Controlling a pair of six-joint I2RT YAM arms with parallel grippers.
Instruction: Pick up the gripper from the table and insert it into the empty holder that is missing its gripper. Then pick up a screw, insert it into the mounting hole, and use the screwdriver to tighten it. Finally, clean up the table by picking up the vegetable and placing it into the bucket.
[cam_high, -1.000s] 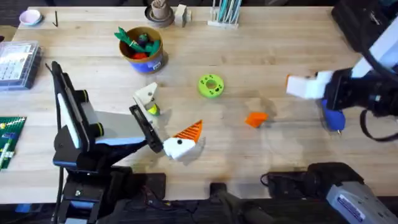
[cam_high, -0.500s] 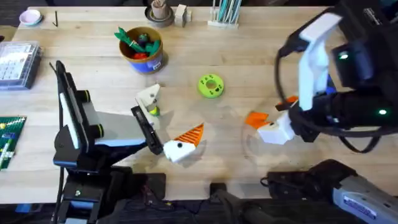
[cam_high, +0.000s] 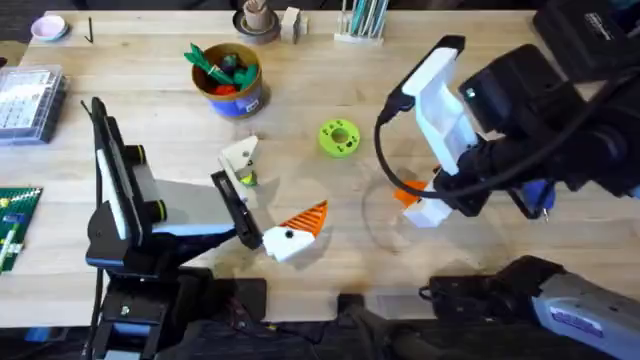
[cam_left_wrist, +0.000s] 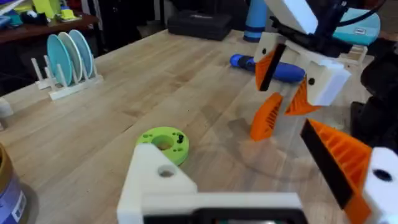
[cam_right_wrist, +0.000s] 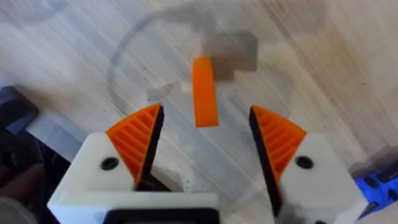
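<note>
The little orange gripper (cam_right_wrist: 204, 92) lies flat on the table (cam_high: 150, 110), right in the gap between my right hand's 2 orange fingers (cam_right_wrist: 138, 140). Its long side points straight away from my wrist, so my 2 fingers sit 1 on each side of its thin sides. My right hand (cam_high: 428, 205) hangs just above it with its fingers spread wide and not touching it yet. I think a short drop and a squeeze would catch it. From the gripper, the blue screwdriver (cam_high: 537, 193) lies just past my right arm, and the green ring (cam_high: 339, 138) is off toward my left arm. My left hand (cam_high: 290, 232) is far from the gripper, and it is open and holds nothing.

1 second ago my right hand was out by the screwdriver. Half a second ago it was coming in beside the gripper. Now it is over it. My left arm has not moved.
</note>
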